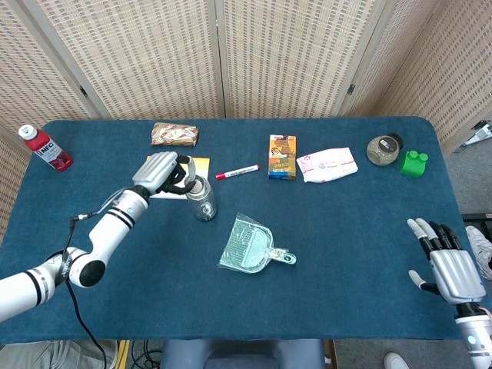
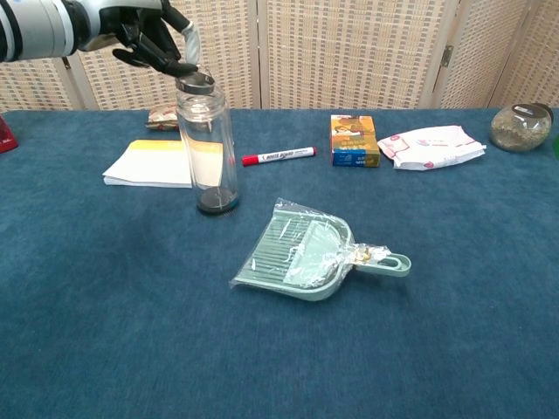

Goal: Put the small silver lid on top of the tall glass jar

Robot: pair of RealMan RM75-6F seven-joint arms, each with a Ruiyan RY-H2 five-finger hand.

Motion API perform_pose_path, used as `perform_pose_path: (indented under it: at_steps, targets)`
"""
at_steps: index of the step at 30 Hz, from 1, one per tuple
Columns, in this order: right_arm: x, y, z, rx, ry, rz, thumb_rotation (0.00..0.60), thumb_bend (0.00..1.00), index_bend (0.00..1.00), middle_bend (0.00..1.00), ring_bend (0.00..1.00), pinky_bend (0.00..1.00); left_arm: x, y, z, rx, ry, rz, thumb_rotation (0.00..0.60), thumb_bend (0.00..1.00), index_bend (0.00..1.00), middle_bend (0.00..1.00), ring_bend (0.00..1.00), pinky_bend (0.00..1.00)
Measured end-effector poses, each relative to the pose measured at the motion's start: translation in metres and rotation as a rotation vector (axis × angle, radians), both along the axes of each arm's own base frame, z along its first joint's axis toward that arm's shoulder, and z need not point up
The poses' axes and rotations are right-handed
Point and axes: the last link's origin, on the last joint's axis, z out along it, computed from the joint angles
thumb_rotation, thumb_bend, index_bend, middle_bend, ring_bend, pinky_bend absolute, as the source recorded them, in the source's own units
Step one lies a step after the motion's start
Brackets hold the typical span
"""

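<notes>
The tall glass jar [image 2: 207,148] [image 1: 202,203] stands upright left of the table's middle. The small silver lid [image 2: 196,84] [image 1: 195,185] lies at the jar's mouth, a little tilted. My left hand [image 2: 147,37] [image 1: 161,172] hovers just left of the jar's top, and its fingertips [image 2: 180,65] pinch the lid's left edge. My right hand [image 1: 448,265] rests near the front right corner with fingers spread and nothing in it; the chest view does not show it.
A yellow notepad [image 2: 148,163] lies behind the jar, a red marker [image 2: 278,156] to its right. A bagged green dustpan [image 2: 301,253] sits in front. An orange box [image 1: 282,157], white packet [image 1: 328,164], round jar [image 1: 382,149], green object [image 1: 413,163], snack packet [image 1: 174,134] and red bottle [image 1: 46,147] line the back.
</notes>
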Motion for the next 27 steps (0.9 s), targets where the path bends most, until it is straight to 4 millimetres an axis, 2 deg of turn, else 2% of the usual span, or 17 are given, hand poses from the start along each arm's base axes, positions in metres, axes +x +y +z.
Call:
perform_pose_path:
  at_steps: [21,27]
  targets:
    - [0.0005,-0.0008,0.0004,-0.001,-0.002,-0.005,0.6,0.23,0.0,0.04,0.0,0.07,-0.0083,0.0005,0.0035,0.005,0.022,0.007,0.6,0.54,0.51,0.93,0.91,1.0]
    - [0.001,-0.0012,0.0006,0.001,-0.002,-0.006,0.6,0.23,0.0,0.04,0.0,0.07,-0.0097,0.0008,0.0047,0.008,0.023,0.009,0.6,0.47,0.49,0.93,0.91,1.0]
